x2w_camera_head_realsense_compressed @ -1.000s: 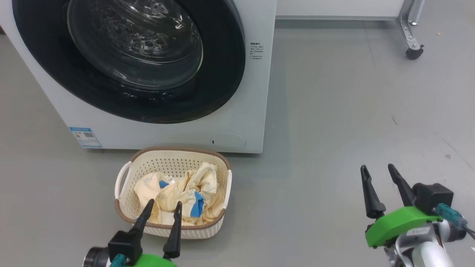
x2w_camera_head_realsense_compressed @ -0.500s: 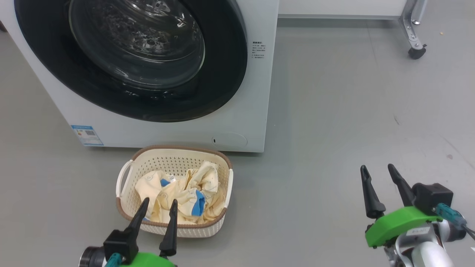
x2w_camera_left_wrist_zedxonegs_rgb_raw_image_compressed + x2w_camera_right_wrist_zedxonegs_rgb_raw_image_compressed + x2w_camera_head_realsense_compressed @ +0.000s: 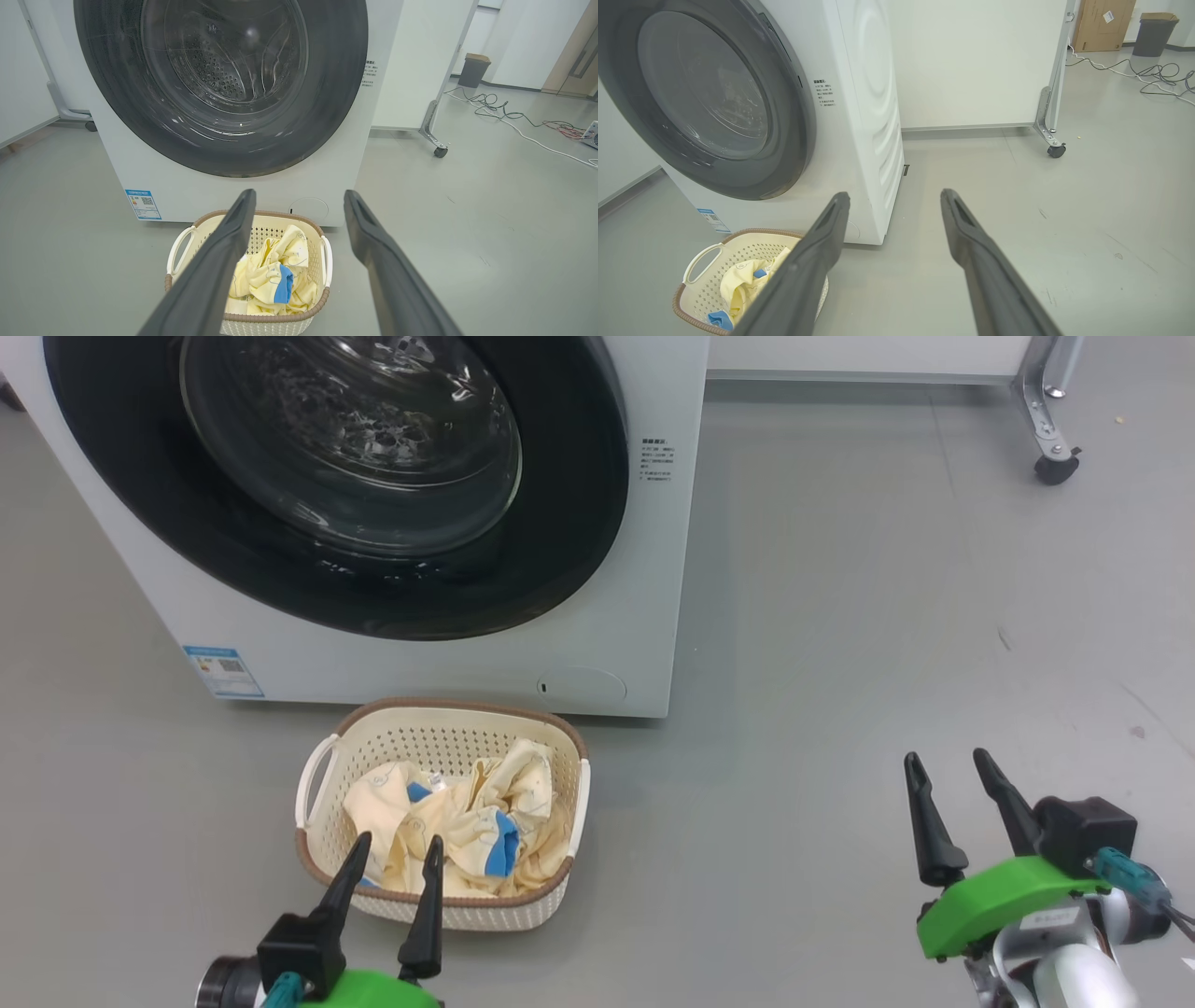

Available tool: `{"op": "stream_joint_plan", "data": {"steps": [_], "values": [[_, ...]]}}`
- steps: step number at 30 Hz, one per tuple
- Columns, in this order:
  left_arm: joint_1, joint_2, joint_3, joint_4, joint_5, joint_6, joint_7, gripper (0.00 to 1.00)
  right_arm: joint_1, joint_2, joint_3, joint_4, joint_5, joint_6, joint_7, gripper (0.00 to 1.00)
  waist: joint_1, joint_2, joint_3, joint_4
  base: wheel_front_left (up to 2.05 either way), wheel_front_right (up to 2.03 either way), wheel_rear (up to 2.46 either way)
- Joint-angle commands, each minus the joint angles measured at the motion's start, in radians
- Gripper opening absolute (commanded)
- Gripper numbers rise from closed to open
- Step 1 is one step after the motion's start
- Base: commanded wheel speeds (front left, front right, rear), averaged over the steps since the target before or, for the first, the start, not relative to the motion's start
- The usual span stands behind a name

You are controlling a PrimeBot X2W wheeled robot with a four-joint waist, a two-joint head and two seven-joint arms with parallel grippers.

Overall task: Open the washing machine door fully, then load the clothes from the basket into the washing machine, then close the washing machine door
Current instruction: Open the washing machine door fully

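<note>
Head view shows the basket (image 3: pixel 448 707) on the floor (image 3: pixel 840 616) just before the washing machine (image 3: pixel 644 616), with the clothes (image 3: pixel 467 831) inside it. The washing machine door (image 3: pixel 579 523) is closed. The left gripper (image 3: pixel 400 840) hangs released over the basket's near rim; the right gripper (image 3: pixel 945 756) is released too, well apart.

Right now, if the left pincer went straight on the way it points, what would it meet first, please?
Probably the front of the big white washing machine, about at its round black-rimmed glass door, after passing above the cream perforated basket; depth makes the exact height unclear.
</note>
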Motion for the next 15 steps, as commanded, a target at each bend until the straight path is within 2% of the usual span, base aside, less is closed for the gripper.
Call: {"op": "stream_joint_plan", "data": {"steps": [1, 14, 15], "values": [[-0.033, 0.007, 0.041, -0.036, -0.007, 0.007, -0.014, 1.00, -0.055, -0.013, 0.026, -0.033, -0.001, -0.003, -0.004, 1.00, 0.0000, 0.0000, 0.002, 0.000, 0.00, 0.00, 0.00], [-0.035, 0.006, 0.043, -0.037, -0.011, 0.006, -0.014, 1.00, -0.061, -0.013, 0.027, -0.033, -0.001, -0.003, -0.008, 1.00, 0.0000, 0.0000, 0.013, 0.002, 0.00, 0.00, 0.00], [-0.036, 0.006, 0.043, -0.037, -0.012, 0.005, -0.014, 1.00, -0.061, -0.013, 0.027, -0.033, -0.001, -0.003, -0.008, 0.87, 0.0000, 0.0000, 0.015, 0.002, 0.00, 0.00, 0.00]]}}
